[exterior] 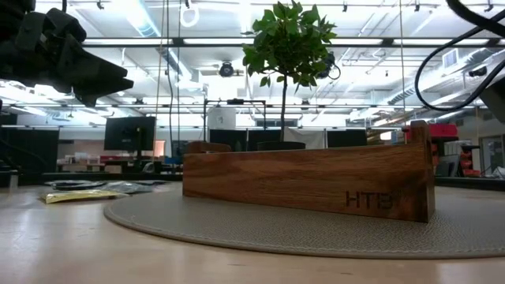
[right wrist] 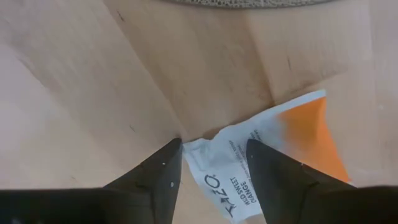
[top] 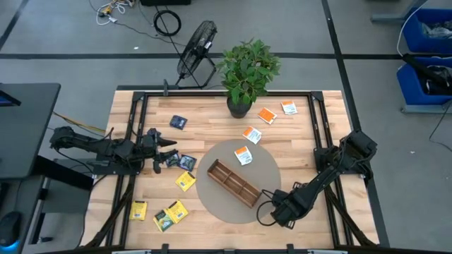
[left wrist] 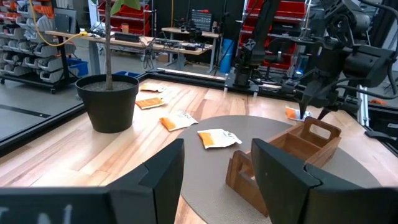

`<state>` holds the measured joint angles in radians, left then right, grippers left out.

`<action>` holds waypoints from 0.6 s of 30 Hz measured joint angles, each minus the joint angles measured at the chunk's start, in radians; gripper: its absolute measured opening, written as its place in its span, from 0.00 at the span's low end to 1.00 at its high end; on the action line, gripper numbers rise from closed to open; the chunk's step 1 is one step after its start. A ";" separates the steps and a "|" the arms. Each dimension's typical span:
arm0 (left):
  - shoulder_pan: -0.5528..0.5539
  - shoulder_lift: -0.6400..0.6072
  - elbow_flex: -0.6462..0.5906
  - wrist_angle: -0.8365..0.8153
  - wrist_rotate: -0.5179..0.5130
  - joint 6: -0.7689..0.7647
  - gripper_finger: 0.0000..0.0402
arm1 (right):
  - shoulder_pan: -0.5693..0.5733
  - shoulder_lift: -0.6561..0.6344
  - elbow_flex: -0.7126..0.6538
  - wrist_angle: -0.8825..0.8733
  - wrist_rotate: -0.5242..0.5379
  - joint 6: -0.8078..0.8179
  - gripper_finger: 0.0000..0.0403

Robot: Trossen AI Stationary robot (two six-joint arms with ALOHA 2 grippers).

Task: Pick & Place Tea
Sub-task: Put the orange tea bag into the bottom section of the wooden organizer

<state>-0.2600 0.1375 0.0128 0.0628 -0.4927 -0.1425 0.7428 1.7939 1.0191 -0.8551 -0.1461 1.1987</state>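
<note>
We judge the task barely begun: the wooden tray [top: 234, 183] sits on the round mat [top: 236, 180], and as far as we can see from above its compartments hold no tea.

The sachets lie scattered on the counter [top: 212, 120]. Orange ones sit toward the far right: one [top: 266, 115] and another [top: 289, 107] near the plant [top: 245, 70], one [top: 252, 134] just off the mat, and one [top: 243, 156] on the mat near the tray. Dark ones lie on the left, one [top: 179, 122] alone and two [top: 186, 161] close to the left arm. Yellow ones sit at the near left: one [top: 185, 181] by the mat's edge, one [top: 138, 210] and a pair [top: 171, 214] farther toward the front.

Our right claw [right wrist: 211, 163] is low over the counter just off the mat's near edge, fingers spread, with an orange-and-white sachet [right wrist: 273, 155] lying flat beneath and between them, not yet gripped. We take this to be the first pick in hand.

Our left claw [left wrist: 214, 165] hovers at the left side of the counter, open and empty, facing the tray.

Nearly everything is left: each sachet must be lifted and dropped into the tray.
</note>
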 joint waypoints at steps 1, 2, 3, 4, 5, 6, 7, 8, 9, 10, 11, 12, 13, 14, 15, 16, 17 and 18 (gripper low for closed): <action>0.000 0.000 0.000 0.000 0.000 0.000 0.48 | 0.002 0.000 0.000 0.000 0.006 0.002 0.46; 0.000 0.000 0.000 0.000 0.000 0.000 0.48 | 0.003 0.000 0.000 0.000 0.008 0.002 0.44; 0.000 0.000 0.000 0.000 0.000 0.000 0.48 | 0.004 0.000 -0.003 0.005 0.008 0.002 0.41; 0.000 0.000 0.000 0.000 0.000 0.000 0.48 | 0.003 -0.001 -0.008 0.013 0.007 0.004 0.38; 0.000 0.000 0.000 0.000 0.000 -0.001 0.48 | 0.003 -0.002 -0.014 0.022 0.006 0.005 0.34; 0.000 0.000 0.000 0.000 0.000 -0.002 0.48 | 0.003 -0.002 -0.017 0.027 0.004 0.004 0.30; 0.000 0.000 0.000 0.000 0.000 -0.002 0.48 | 0.004 -0.002 -0.018 0.028 0.001 -0.002 0.26; 0.000 0.000 0.000 0.000 0.000 -0.003 0.48 | 0.003 -0.002 -0.018 0.030 -0.007 -0.007 0.21; 0.000 0.000 0.000 0.000 0.002 -0.003 0.48 | 0.003 -0.003 -0.018 0.030 -0.016 -0.013 0.17; 0.000 0.000 0.000 0.000 0.008 -0.002 0.48 | 0.003 -0.007 -0.018 0.030 -0.023 -0.019 0.12; 0.000 0.000 0.000 0.002 0.023 0.006 0.48 | 0.003 -0.013 -0.020 0.027 -0.024 -0.021 0.07; 0.000 0.000 0.000 0.007 0.045 0.019 0.48 | 0.003 -0.018 -0.022 0.027 -0.025 -0.027 0.04; 0.000 0.001 -0.001 0.011 0.069 0.026 0.48 | 0.003 -0.027 -0.024 0.027 -0.022 -0.029 0.02; 0.000 0.001 -0.002 0.017 0.094 0.031 0.48 | 0.004 -0.036 -0.024 0.028 -0.016 -0.029 0.02; 0.000 0.001 -0.003 0.021 0.116 0.040 0.48 | 0.003 -0.049 -0.024 0.030 -0.007 -0.029 0.03; 0.000 0.001 -0.003 0.027 0.132 0.052 0.48 | 0.000 -0.064 -0.023 0.028 0.000 -0.029 0.03; 0.000 0.001 -0.003 0.045 0.140 0.069 0.48 | -0.003 -0.079 -0.020 0.028 0.007 -0.033 0.03; 0.000 0.000 -0.003 0.067 0.142 0.083 0.48 | -0.009 -0.093 -0.018 0.030 0.017 -0.040 0.02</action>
<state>-0.2604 0.1379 0.0097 0.1294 -0.3504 -0.0595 0.7338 1.7005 1.0012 -0.8248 -0.1289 1.1588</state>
